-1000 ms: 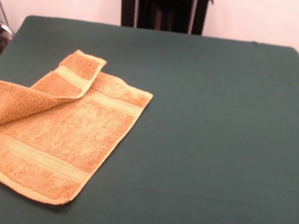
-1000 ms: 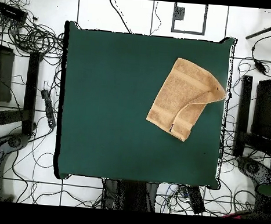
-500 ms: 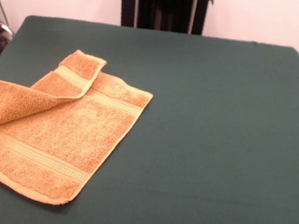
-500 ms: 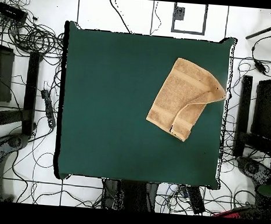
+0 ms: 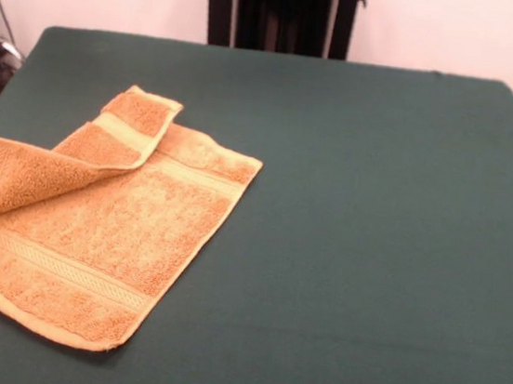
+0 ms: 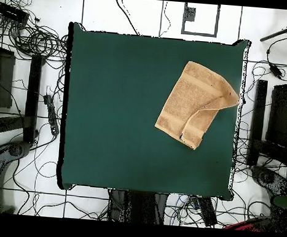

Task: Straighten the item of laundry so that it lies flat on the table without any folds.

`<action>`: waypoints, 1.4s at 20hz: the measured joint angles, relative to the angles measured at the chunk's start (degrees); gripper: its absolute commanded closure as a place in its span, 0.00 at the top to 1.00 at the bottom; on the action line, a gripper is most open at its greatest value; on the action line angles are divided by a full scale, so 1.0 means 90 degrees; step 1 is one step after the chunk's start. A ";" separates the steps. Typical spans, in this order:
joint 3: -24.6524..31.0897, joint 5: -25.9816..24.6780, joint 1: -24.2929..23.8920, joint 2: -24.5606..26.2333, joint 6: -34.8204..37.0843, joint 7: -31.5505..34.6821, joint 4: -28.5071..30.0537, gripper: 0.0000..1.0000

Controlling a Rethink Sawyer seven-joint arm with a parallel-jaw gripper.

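The golden-orange towel, the item of laundry, lies at the left of the dark green table in the front view. One corner is folded over its top and rises in a loose flap at the left edge. From overhead the item of laundry sits near the table's right edge, with the folded flap running toward that edge. Paler woven bands cross it near both ends. Neither view shows the gripper.
Cables and black stands lie on the floor round the table in the overhead view. A dark pedestal column stands behind the table's far edge.
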 measured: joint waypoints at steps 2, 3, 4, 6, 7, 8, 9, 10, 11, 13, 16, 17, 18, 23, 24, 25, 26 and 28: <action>0.0127 -0.0125 -0.0010 0.0000 0.0035 -0.0080 -0.0043 1.00; 0.0325 -0.0323 -0.0030 -0.0001 0.0089 -0.0190 -0.0095 1.00; 0.0421 -0.0418 -0.0041 -0.0001 0.0111 -0.0242 -0.0113 1.00; 0.0658 -0.0668 -0.0070 0.0000 0.0172 -0.0347 -0.0147 1.00; 0.0813 -0.0823 -0.0093 -0.0001 0.0206 -0.0396 -0.0163 1.00; 0.0888 -0.0900 -0.0104 0.0000 0.0226 -0.0420 -0.0168 1.00; 0.0989 -0.1010 -0.0120 0.0000 0.0255 -0.0456 -0.0176 1.00; 0.1258 -0.1285 -0.0170 -0.0001 0.0324 -0.0557 -0.0185 1.00; 0.1342 -0.1369 -0.0187 -0.0001 0.0342 -0.0585 -0.0187 1.00; 0.1669 -0.1694 -0.0266 -0.0003 0.0403 -0.0653 -0.0192 1.00; 0.2063 -0.2085 -0.0373 -0.0004 0.0467 -0.0719 -0.0194 1.00; 0.2174 -0.2198 -0.0404 -0.0004 0.0484 -0.0738 -0.0194 1.00; 0.2337 -0.2358 -0.0449 -0.0004 0.0504 -0.0772 -0.0196 1.00; 0.3238 -0.3238 -0.0681 -0.0005 0.0600 -0.0931 -0.0199 1.00; 0.3400 -0.3390 -0.0723 -0.0005 0.0602 -0.0966 -0.0200 1.00; 0.3563 -0.3541 -0.0765 -0.0005 0.0604 -0.1001 -0.0201 1.00; 0.3816 -0.3781 -0.0826 -0.0005 0.0604 -0.1090 -0.0203 1.00; 0.4062 -0.4012 -0.0878 -0.0005 0.0602 -0.1178 -0.0204 1.00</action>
